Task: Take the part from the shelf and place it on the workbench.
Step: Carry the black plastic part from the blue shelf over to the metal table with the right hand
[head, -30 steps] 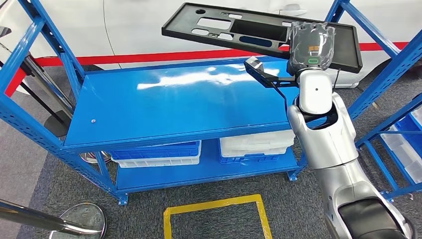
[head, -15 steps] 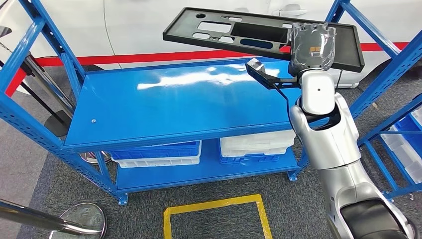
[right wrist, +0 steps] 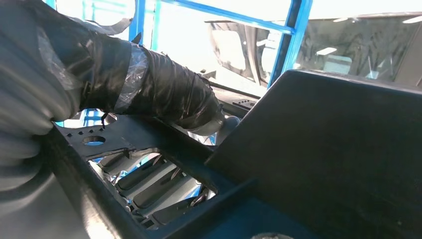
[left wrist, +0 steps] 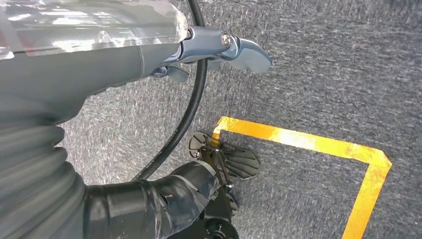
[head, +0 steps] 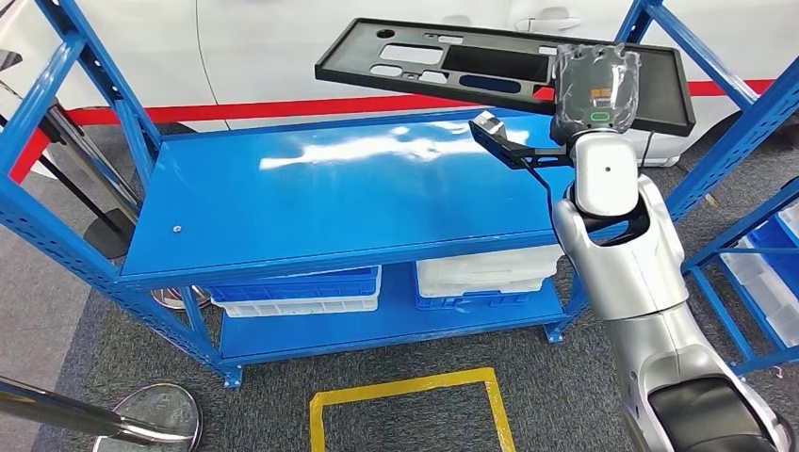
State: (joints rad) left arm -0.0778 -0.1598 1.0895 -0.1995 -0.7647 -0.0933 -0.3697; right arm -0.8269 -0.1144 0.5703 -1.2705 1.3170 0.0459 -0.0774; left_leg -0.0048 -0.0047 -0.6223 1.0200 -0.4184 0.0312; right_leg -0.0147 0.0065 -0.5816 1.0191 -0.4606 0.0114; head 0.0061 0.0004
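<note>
The part [head: 443, 61] is a long black flat panel with several cut-outs, hanging tilted in the air above the back right of the blue shelf's top board [head: 320, 207]. My right hand [head: 595, 89] grips its right end under a clear plastic cover. In the right wrist view a black-taped thumb [right wrist: 164, 94] presses on the panel [right wrist: 323, 149] beside a cut-out. My left hand [left wrist: 149, 55] hangs over grey carpet, a finger [left wrist: 244, 52] stretched out and nothing in it.
Blue and white bins [head: 297, 290] sit on the shelf's lower board. A white car body with a red stripe [head: 283, 56] stands behind. A second blue rack [head: 754, 188] rises at the right. A yellow tape square [head: 410, 410] marks the carpet; a round metal post base [head: 155, 414] lies lower left.
My right hand and the black panel have drifted slightly to the right above the shelf. The shelf and everything else stay as they were.
</note>
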